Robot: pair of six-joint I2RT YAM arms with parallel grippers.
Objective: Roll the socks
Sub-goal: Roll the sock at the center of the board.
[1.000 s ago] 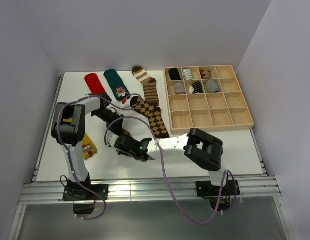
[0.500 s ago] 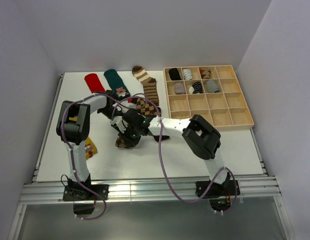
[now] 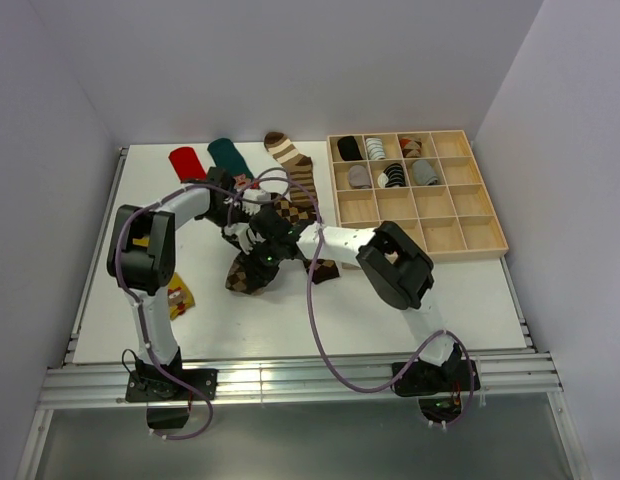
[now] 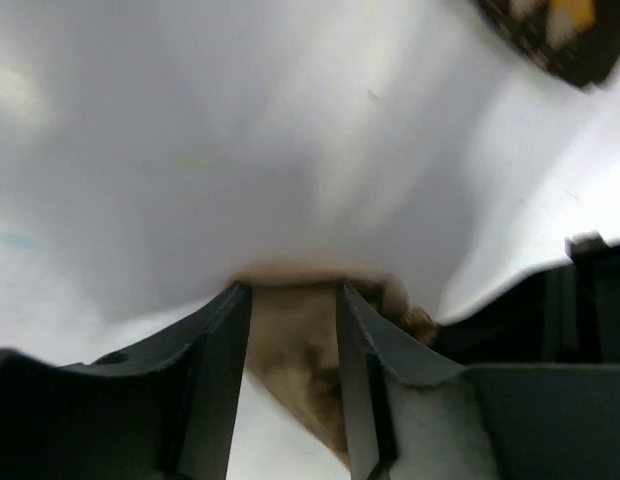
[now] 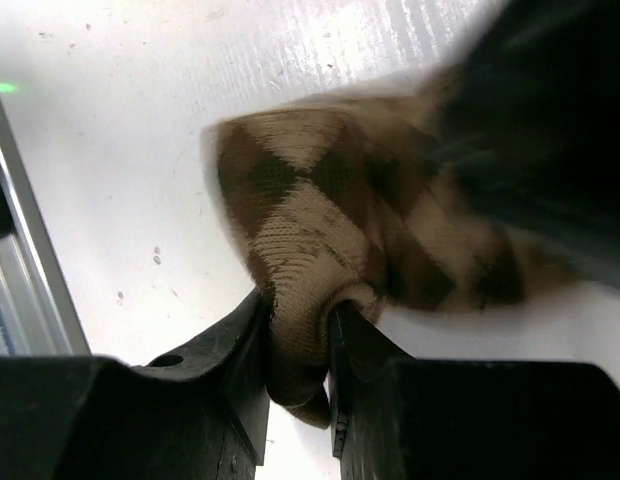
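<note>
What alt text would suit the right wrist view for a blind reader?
The right gripper pinches a fold of brown argyle sock, with the white table behind it. A dark blur fills the upper right.

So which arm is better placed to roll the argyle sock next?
Right: the right gripper is clamped on the brown argyle sock; the left gripper has fabric between its jaws, but a firm hold isn't clear.

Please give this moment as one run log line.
phase: rolling | right gripper: shut on argyle sock | left gripper: brown fabric between jaws, grip unclear
</note>
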